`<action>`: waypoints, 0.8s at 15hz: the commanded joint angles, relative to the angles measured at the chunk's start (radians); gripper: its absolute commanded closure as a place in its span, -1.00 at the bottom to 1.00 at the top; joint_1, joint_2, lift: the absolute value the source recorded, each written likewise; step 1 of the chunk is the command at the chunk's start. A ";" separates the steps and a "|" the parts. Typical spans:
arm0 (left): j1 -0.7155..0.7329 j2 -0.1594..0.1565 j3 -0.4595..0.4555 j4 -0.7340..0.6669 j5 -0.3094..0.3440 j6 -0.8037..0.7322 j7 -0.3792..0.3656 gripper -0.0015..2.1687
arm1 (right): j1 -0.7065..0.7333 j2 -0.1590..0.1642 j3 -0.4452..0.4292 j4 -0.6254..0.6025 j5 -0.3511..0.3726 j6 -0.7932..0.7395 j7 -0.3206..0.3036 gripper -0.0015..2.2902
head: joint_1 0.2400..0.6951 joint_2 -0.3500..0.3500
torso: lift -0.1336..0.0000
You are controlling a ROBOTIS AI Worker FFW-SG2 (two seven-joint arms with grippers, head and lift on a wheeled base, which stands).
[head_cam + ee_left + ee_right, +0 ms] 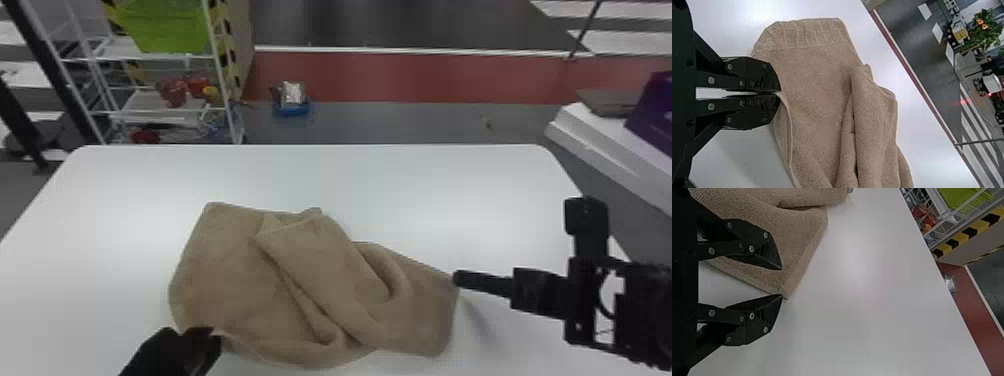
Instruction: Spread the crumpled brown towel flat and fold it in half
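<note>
the left claw [210,334] is pinched closed; the right claw [460,279] has its fingers spread apart.

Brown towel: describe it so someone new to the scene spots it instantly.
Find the white table in front of the robot. The brown towel lies rumpled on it, the left claw shut on its near-left edge, the right claw open at a corner. Soft brown folds set it apart from the rigid black claws.

Beyond the far left corner of the bench [450,170], a white wire rack [115,50] holds a lime-green bin [167,27] above red items [173,93]. A blue container [291,109] sits on the floor past the far edge, near a red band [400,75]. Off the far right corner, a purple box [652,115] rests on a white stand [605,135].
</note>
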 commanded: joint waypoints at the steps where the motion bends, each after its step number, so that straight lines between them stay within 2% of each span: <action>1: -0.002 0.000 0.000 0.001 0.000 0.000 0.000 -0.01 | -0.018 -0.001 -0.001 -0.001 0.012 0.002 0.000 -0.35 | 1.00 -0.09 | -1.00; 6: -0.003 0.000 0.000 0.002 0.000 0.000 0.000 -0.01 | -0.056 -0.004 0.043 0.026 0.072 0.002 0.000 -0.35 | 1.00 -0.12 | -1.00; 10: -0.003 0.002 0.002 0.002 0.000 0.000 0.000 -0.01 | -0.056 -0.010 0.065 0.048 0.090 0.002 0.002 -0.35 | 1.00 -0.09 | -1.00; 12: -0.006 0.000 0.002 0.005 0.000 -0.003 0.000 -0.01 | -0.053 -0.018 0.066 0.048 0.090 0.002 0.002 -0.42 | 1.00 -0.09 | -1.00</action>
